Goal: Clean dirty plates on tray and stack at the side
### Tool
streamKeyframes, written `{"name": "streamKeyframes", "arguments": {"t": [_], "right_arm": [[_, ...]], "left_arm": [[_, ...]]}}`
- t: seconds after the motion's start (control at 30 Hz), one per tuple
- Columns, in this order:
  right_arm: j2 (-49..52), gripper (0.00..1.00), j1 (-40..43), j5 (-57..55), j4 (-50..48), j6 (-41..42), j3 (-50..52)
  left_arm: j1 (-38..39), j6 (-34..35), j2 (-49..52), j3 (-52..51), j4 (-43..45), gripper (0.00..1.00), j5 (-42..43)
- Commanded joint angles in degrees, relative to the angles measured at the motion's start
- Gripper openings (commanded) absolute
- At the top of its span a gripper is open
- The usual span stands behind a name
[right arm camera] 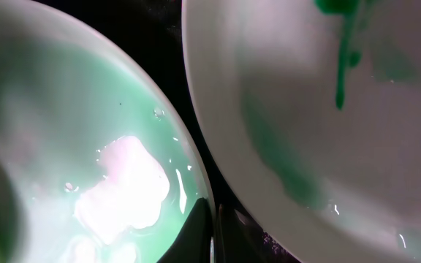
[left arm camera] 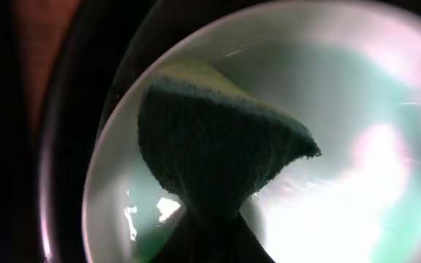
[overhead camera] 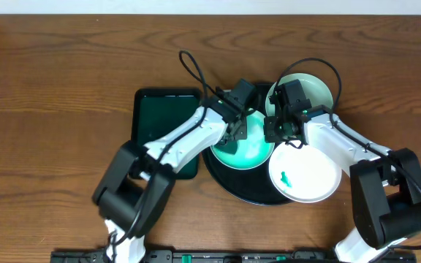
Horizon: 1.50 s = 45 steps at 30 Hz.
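On the black tray [overhead camera: 251, 191] lies a mint-tinted wet plate [overhead camera: 248, 152]. My left gripper [overhead camera: 234, 134] is shut on a dark sponge [left arm camera: 210, 139] that presses on this plate [left arm camera: 357, 146]. My right gripper [overhead camera: 278, 134] is shut on the same plate's right rim [right arm camera: 64, 131], fingers low in the right wrist view [right arm camera: 212, 235]. A second white plate [overhead camera: 305, 175] with a green smear [right arm camera: 340, 80] lies at the tray's front right. The third plate [overhead camera: 314, 89] rests at the tray's back right, partly behind the right arm.
A dark green rectangular tray [overhead camera: 159, 117] lies left of the black tray, under the left arm. Brown wooden table [overhead camera: 50, 109] extends on both sides. Black cables [overhead camera: 192, 69] loop above both wrists.
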<state>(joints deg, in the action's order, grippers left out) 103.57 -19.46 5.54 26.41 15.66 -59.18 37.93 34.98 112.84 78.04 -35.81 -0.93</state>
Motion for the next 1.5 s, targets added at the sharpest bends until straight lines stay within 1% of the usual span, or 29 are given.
{"name": "streamKeyframes", "arguments": {"t": [0.0, 0.1, 0.3, 0.43, 0.57, 0.67, 0.8, 0.87, 1.13, 1.27, 1.47], "right_arm": [[1.46, 0.01, -0.9, 2.47, 0.15, -0.5, 0.22], [1.46, 0.01, -0.9, 2.47, 0.15, -0.5, 0.22], [1.46, 0.01, -0.9, 2.47, 0.13, -0.5, 0.22], [1.46, 0.01, -0.9, 2.47, 0.13, -0.48, 0.22], [1.46, 0.01, -0.9, 2.47, 0.13, -0.5, 0.22], [1.46, 0.01, -0.9, 2.47, 0.13, -0.5, 0.22], [1.46, 0.01, -0.9, 2.47, 0.13, -0.5, 0.22], [1.46, 0.01, -0.9, 2.47, 0.13, -0.5, 0.22], [1.46, 0.01, -0.9, 2.47, 0.13, -0.5, 0.22], [1.46, 0.01, -0.9, 2.47, 0.13, -0.5, 0.22], [1.46, 0.01, -0.9, 2.47, 0.13, -0.5, 0.22]], "left_arm": [[-0.37, 1.81, 4.48, -1.22, -0.7, 0.07, -4.37], [-0.37, 4.17, 6.88, -1.22, -1.09, 0.07, -2.84], [0.55, 4.09, 8.04, -1.22, -0.5, 0.08, 9.94], [1.42, 2.36, 8.04, -1.22, 2.64, 0.08, 19.37], [1.64, 2.21, 8.02, -1.11, 6.01, 0.07, 26.62], [1.64, 2.19, 7.69, -0.13, 6.36, 0.07, 28.39], [1.51, 2.16, 5.11, 0.66, 6.4, 0.07, 28.02], [1.29, 2.16, 3.04, 0.7, 6.38, 0.07, 25.9], [1.27, 1.6, -4.2, 0.68, 4.11, 0.07, 11.58], [1.27, 1.51, -4.04, -0.17, 1.09, 0.07, 3.28], [1.25, 1.51, -2.6, -2.01, -0.42, 0.07, -3.34]]}}
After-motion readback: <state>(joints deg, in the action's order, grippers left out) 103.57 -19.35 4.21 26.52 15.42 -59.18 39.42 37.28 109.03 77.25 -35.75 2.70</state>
